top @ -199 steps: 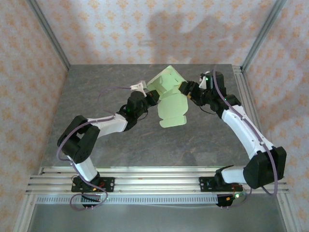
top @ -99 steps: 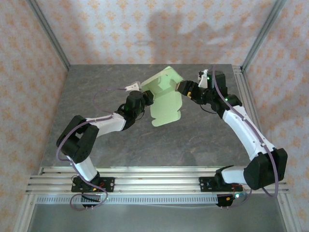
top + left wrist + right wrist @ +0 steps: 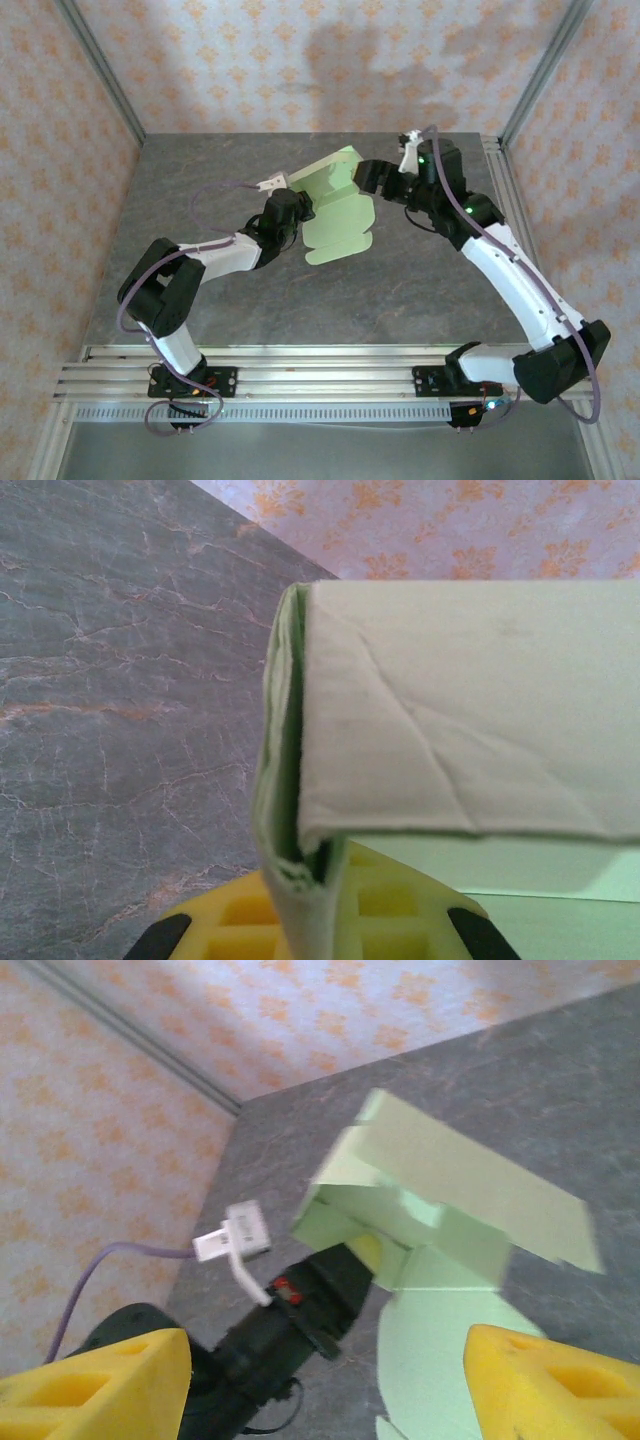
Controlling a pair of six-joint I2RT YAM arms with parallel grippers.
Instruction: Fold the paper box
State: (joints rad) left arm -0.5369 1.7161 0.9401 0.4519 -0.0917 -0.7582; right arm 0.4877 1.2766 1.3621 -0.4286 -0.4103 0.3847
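Two arms rise from aluminium rails (image 3: 320, 362) at the near edge of a grey, stone-patterned worktop (image 3: 400, 300) and lean toward each other over its middle. The left tool (image 3: 300, 208) is closed tight on the left edge of the paper box (image 3: 335, 210), a pale yellow-green card that is only partly folded. One panel stands raised toward the far side, and a flat flap with rounded tabs hangs toward the near side. Whether that flap touches the surface cannot be told.

In the left wrist view, the doubled edge of the card sits between the yellow fingers (image 3: 215, 922), and a creased panel spreads out to the right.

The right tool (image 3: 368, 176) stands wide and grips nothing, just beside the box's far right corner. Its camera looks between spread yellow fingers (image 3: 90, 1385) at the card ahead. Below the card is the other arm's black wrist, with a white connector (image 3: 238, 1235) and a purple cable (image 3: 110, 1260).

Patterned walls (image 3: 250, 60) close off the far side.
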